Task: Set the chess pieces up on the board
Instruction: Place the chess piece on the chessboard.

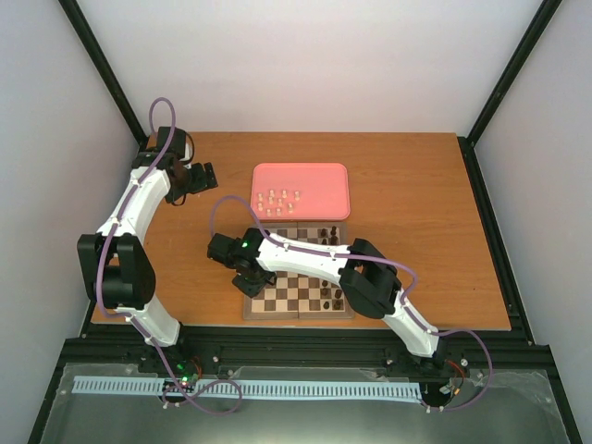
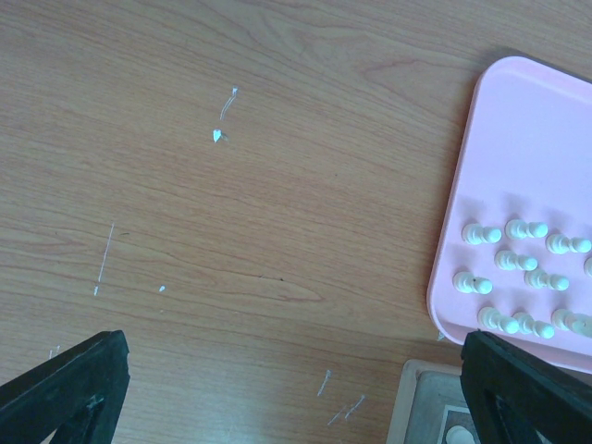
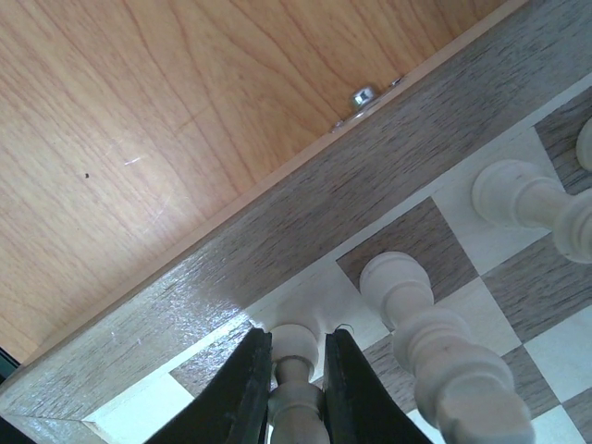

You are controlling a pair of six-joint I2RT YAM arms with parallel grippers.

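Orange-brown wood of the table [image 1: 416, 185] ran out beyond my fingertips, and close under them lay the grey-brown border of the board [image 3: 277, 231]. My right gripper [image 3: 296, 344] was clenched on one cream piece [image 3: 294, 375], pinched at its neck, base end over a pale square right against that border; whether it touched down I could not tell. Two placed pieces [image 3: 425, 324] stood just beside my jaws on neighbouring squares. My left gripper [image 2: 296, 407] hung released, fingers wide, over bare table, with the pink tray [image 2: 518, 139] and the waiting pieces [image 2: 518, 268] off to one side. I judged this the placing step. Next called for seating the base flat, easing the jaws apart, then lifting straight away from the close neighbour.
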